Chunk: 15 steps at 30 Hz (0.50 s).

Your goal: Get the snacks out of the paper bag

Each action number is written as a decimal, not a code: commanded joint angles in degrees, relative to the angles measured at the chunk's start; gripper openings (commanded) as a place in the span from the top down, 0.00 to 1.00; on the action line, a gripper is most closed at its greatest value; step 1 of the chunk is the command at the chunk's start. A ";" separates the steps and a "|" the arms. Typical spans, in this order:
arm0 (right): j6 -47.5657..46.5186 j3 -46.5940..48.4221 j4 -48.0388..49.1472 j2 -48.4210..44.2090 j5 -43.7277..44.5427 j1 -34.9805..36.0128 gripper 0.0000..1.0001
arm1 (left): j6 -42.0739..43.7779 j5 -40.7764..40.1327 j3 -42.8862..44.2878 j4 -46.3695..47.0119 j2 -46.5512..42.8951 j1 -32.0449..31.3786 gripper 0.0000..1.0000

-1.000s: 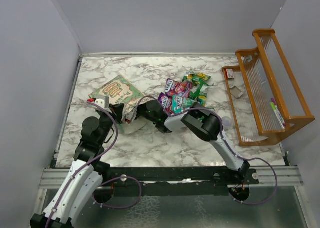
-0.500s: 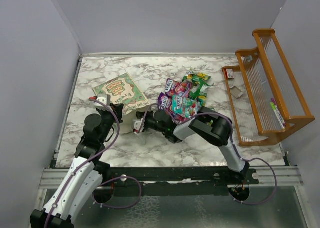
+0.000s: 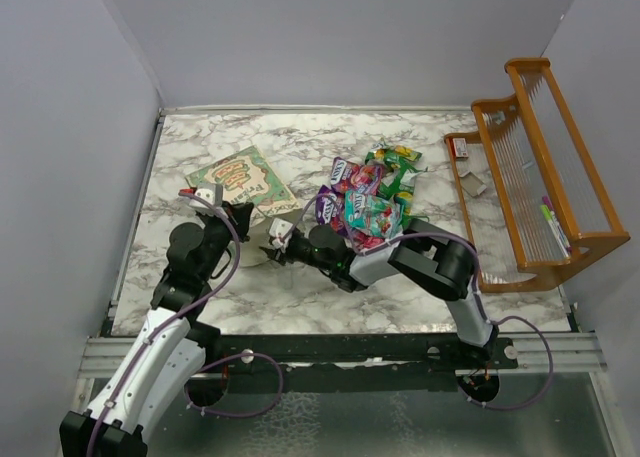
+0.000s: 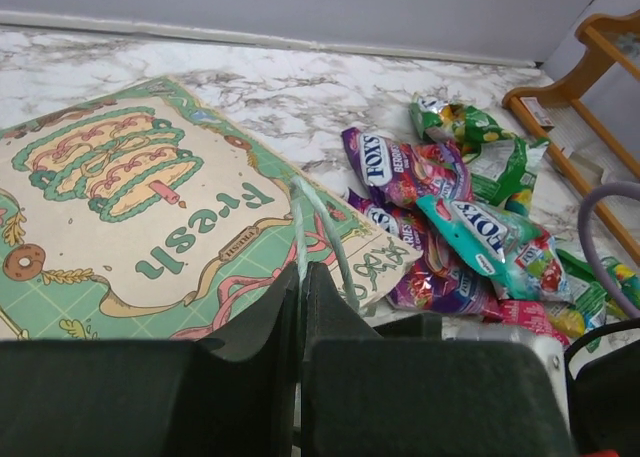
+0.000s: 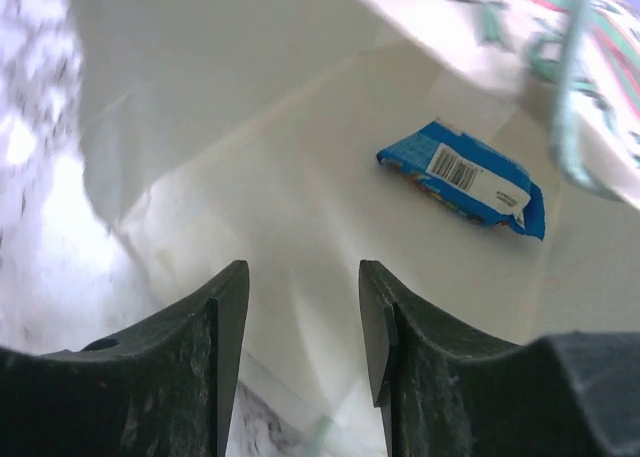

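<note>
The paper bag [image 3: 240, 180] lies on its side at the left, printed face up, its mouth facing the arms. My left gripper [image 3: 243, 217] is shut on the bag's pale-green handle [image 4: 300, 212], which runs between its fingertips [image 4: 300, 275]; the printed side [image 4: 130, 197] lies beyond. My right gripper [image 3: 273, 240] is open at the bag's mouth. In the right wrist view it [image 5: 303, 282] is empty and faces the cream-white inside [image 5: 250, 127], where one blue packet [image 5: 465, 175] lies further in. A pile of purple, pink, green and teal snacks [image 3: 368, 192] lies on the table right of the bag [image 4: 450, 217].
An orange wooden rack [image 3: 535, 177] stands along the right edge, with small items on its tray; it also shows in the left wrist view [image 4: 590, 57]. Grey walls close in the marble table [image 3: 300, 287] at the left, back and right.
The bag has sunk from a raised, open shape to lying flatter, further back. My right gripper has drawn back toward the bag's mouth. My left gripper has stayed nearly in place, still holding the handle.
</note>
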 commanded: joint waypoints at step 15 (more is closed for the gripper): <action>47.77 13.94 20.44 17.54 26.21 1.80 0.51 | -1.94 5.60 3.80 4.83 0.44 -0.02 1.00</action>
